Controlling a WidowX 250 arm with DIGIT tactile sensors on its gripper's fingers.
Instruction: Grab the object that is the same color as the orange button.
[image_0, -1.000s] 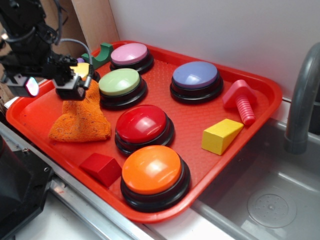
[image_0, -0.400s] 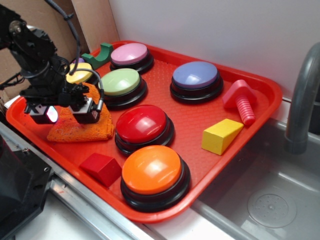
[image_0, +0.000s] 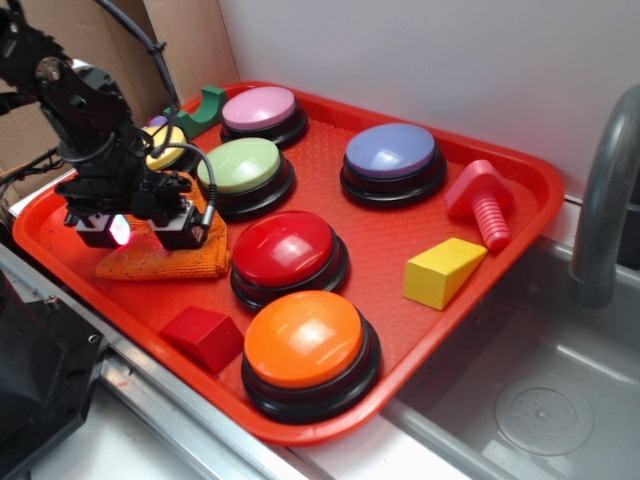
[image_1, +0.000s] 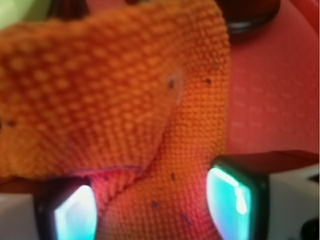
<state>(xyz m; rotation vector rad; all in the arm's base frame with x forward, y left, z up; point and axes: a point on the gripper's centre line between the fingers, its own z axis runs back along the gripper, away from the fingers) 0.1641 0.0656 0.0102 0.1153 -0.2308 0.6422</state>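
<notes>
While I watch the exterior view, I see my gripper (image_0: 143, 228) low over the orange rag (image_0: 160, 262) at the left end of the red tray (image_0: 520, 175), its fingers pressed down into the cloth. On the wrist view the rag (image_1: 125, 115) fills nearly everything, a ridge of it rising between the two fingers (image_1: 235, 197), which stand apart on either side of the fold. They look to be touching the cloth, but I cannot tell whether they have clamped it yet. The rag lies on the tray floor just left of the red button (image_0: 288, 255) and in front of the green button (image_0: 240, 170). Well apart from it, the orange button (image_0: 308, 345) sits at the tray's near edge, with a red wedge block (image_0: 203, 335) just beside it.
</notes>
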